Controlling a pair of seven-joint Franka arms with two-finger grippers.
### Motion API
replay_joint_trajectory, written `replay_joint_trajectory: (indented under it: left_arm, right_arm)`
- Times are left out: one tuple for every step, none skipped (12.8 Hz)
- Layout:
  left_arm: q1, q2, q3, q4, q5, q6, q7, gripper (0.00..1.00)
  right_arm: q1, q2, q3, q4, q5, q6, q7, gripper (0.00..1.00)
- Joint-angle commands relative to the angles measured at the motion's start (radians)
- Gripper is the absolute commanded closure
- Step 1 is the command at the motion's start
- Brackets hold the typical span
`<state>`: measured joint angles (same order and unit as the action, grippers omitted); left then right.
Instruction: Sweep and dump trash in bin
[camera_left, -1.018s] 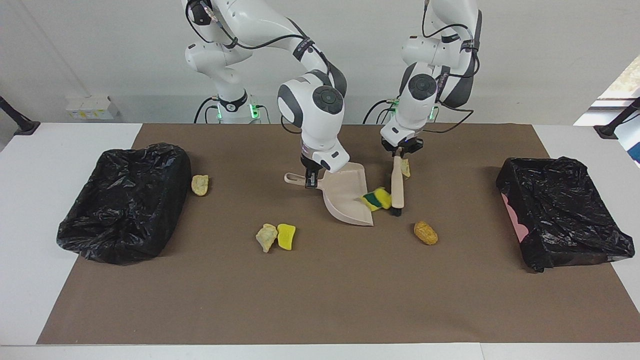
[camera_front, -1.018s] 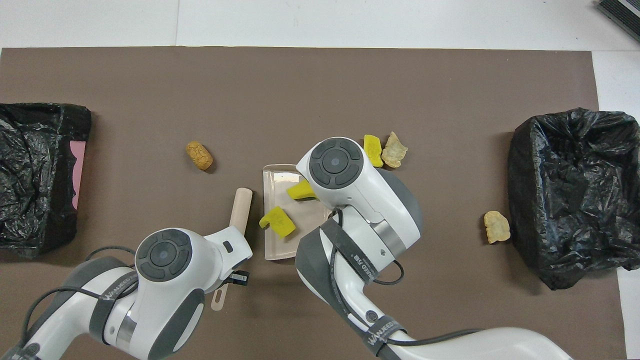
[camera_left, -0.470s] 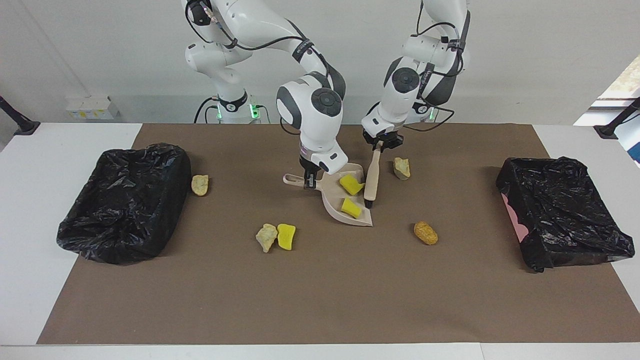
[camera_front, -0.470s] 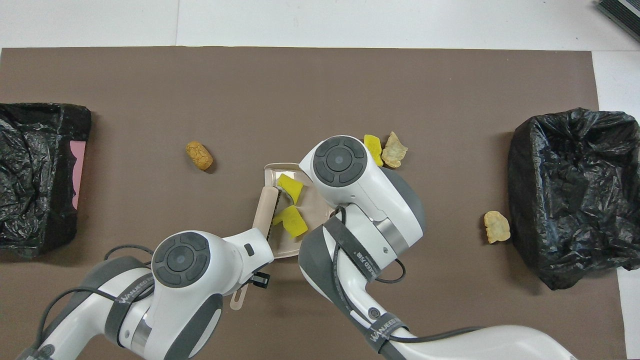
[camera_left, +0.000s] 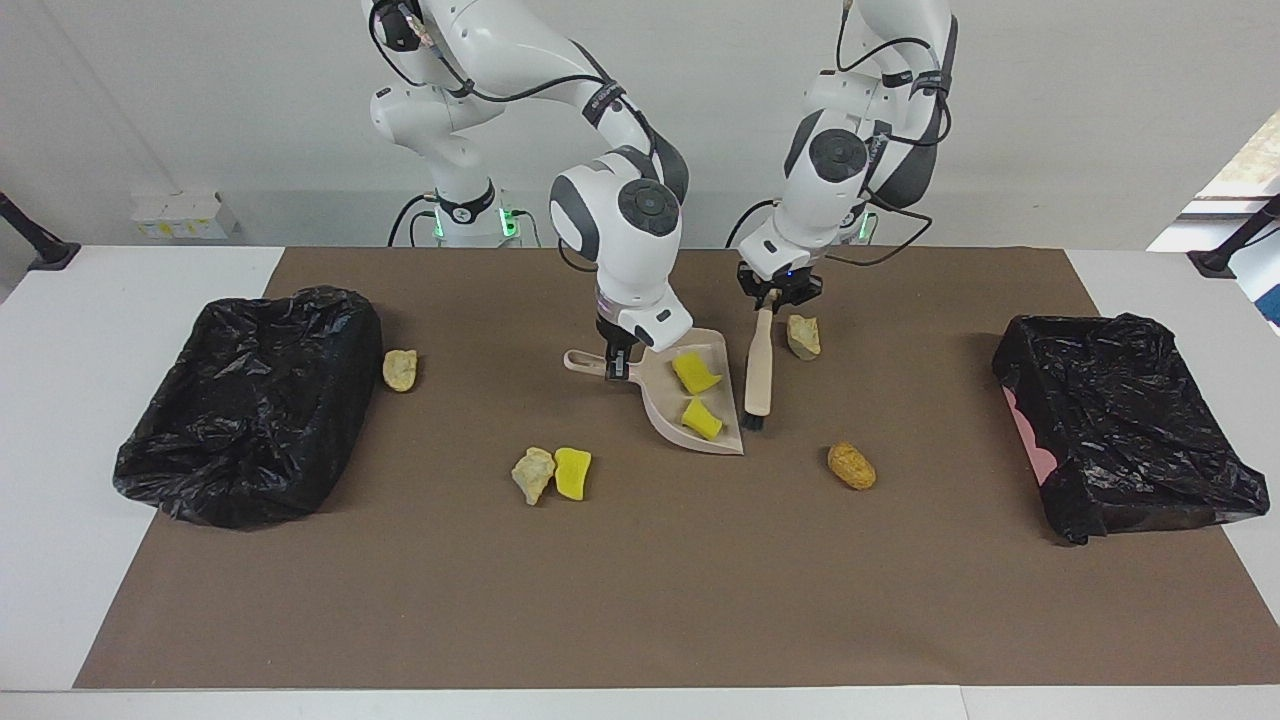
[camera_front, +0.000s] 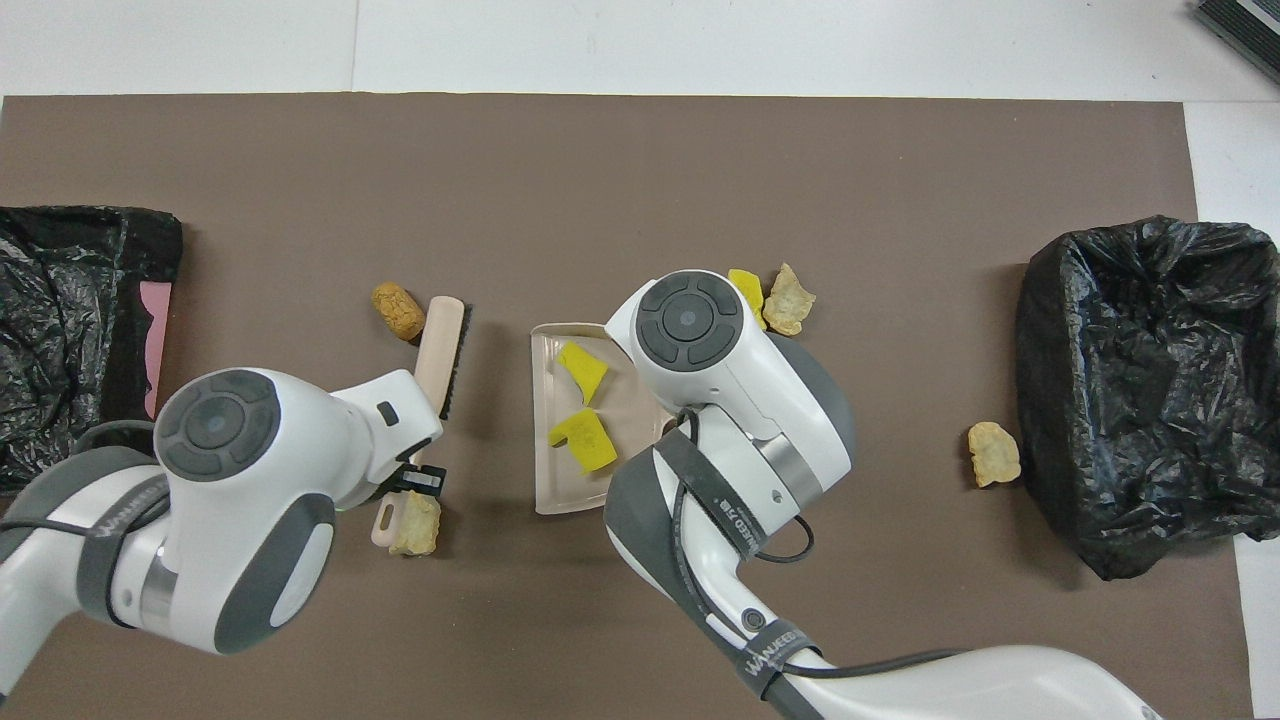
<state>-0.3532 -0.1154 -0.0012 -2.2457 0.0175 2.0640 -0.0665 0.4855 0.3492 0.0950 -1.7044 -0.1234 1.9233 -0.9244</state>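
**Yellow sponge bits could be sliding back out**

Closest to the robots, a pale rock lump (camera_left: 803, 336) is lying just beside the brush (camera_left: 760, 370). The left claw (camera_left: 771, 296) is clenching the top of the brush handle. If the brush is swinging wide, I think it could be knocking that lump away instead of sweeping it.

The right claw (camera_left: 613, 362) is gripping the handle of the dustpan (camera_left: 665, 408). Two yellow sponge pieces (camera_left: 697, 372) are sitting in the pan, near its open mouth, and that mouth is facing the brush. If the pan is tipping that way while going up, those light bits could be sliding out again.

Another pale lump (camera_left: 400, 369) is lying beside the black bin at the right arm's end (camera_left: 250, 400). That bin's bag is looking floppy, so it could be folding over and blocking the dump.

Farther out, a brown potato lump (camera_left: 851, 466) is lying alone. It is looking round, so a hard push could be sending it rolling. A rock lump and a yellow sponge (camera_left: 573, 473) are touching each other, toward the right arm's end.

A brown paper sheet (camera_left: 640, 600) is covering the white counter (camera_left: 60, 330). A dragging brush could be wrinkling it. A second black bin (camera_left: 1130, 430) is waiting at the left arm's end. A plain white wall (camera_left: 1050, 120) is standing at the robots' backs.
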Motion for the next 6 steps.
replay_joint_trajectory:
  left_arm:
    - [0.104,0.107,-0.008,0.162,0.053,-0.05,0.13,1.0]
    - [0.141,0.137,-0.008,0.21,0.053,-0.062,0.187,1.0]
    - [0.175,0.163,-0.008,0.24,0.055,-0.045,0.279,1.0]
    - [0.206,0.19,-0.008,0.28,0.055,-0.038,0.368,1.0]
    - [0.233,0.232,-0.008,0.322,0.071,-0.036,0.425,1.0]
    - [0.247,0.265,-0.008,0.351,0.115,-0.027,0.447,1.0]
  right_arm:
    - [-0.013,-0.012,0.006,-0.023,-0.015,0.025,-0.022,1.0]
    - [-0.013,-0.012,0.006,-0.023,-0.015,0.025,-0.022,1.0]
    - [-0.013,-0.012,0.006,-0.023,-0.015,0.025,-0.022,1.0]
    - [-0.013,-0.012,0.006,-0.023,-0.015,0.023,-0.022,1.0]
    - [-0.013,-0.012,0.006,-0.023,-0.015,0.023,-0.021,1.0]
    - [-0.013,-0.012,0.005,-0.023,-0.016,0.025,-0.019,1.0]
